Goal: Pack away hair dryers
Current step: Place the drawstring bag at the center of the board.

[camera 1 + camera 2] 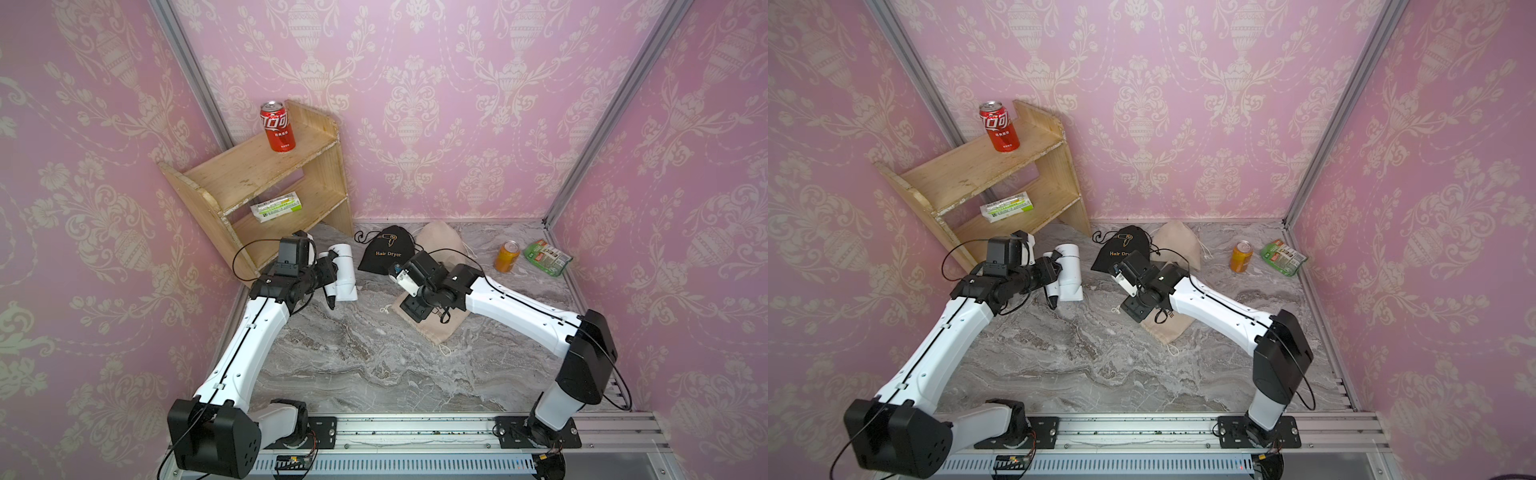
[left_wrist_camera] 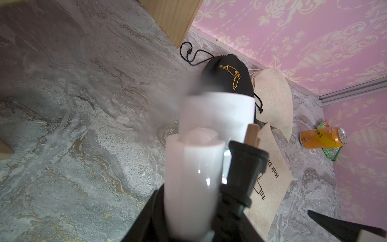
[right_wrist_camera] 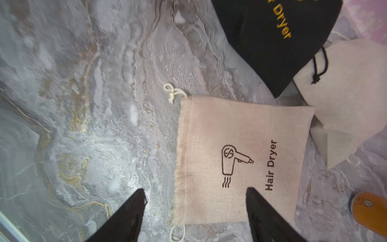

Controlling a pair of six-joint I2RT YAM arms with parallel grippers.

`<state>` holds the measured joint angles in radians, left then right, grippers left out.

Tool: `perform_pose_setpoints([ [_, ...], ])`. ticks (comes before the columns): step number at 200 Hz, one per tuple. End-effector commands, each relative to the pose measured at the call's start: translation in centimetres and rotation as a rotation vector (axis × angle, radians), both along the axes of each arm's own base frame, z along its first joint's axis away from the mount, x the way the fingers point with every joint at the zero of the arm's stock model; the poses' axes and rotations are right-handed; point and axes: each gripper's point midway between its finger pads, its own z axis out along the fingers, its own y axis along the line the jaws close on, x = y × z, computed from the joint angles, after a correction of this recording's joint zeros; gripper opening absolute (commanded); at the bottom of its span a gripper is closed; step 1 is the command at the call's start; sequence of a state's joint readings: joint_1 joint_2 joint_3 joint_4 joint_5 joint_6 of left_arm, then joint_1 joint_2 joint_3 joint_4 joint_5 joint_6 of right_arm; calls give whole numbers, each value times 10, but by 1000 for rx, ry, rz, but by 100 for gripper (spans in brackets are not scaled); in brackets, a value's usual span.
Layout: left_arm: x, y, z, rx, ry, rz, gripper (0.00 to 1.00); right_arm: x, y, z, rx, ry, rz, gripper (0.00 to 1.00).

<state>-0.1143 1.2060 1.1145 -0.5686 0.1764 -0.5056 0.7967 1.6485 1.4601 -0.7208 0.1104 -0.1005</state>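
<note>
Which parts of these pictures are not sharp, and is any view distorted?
Left wrist view: the white hair dryer, close to the lens, is blurred, the black pouch behind it sharp. Right wrist view: the print on the beige pouch is crisp, the marble table slightly smeared. Both top views: the wide lens makes the frame posts lean outward.

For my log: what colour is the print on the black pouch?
Golden orange; the black pouch shows best in the top left view.
</note>
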Motion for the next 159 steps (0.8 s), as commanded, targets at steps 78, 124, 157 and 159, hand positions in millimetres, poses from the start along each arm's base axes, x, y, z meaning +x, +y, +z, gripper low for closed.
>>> perform_pose_setpoints([
  [78,-19,-13,-6,-81,9,-55,6,-28,-31,-85,52,231,-144,67],
  [124,-32,-21,-24,-133,61,-74,8,-35,-28,-118,18,291,-138,65],
  [157,-35,-24,-34,-149,80,-77,9,-34,-22,-136,-25,323,-114,62],
  [159,-35,-24,-33,-149,80,-77,9,-31,-19,-133,-17,316,-111,62],
])
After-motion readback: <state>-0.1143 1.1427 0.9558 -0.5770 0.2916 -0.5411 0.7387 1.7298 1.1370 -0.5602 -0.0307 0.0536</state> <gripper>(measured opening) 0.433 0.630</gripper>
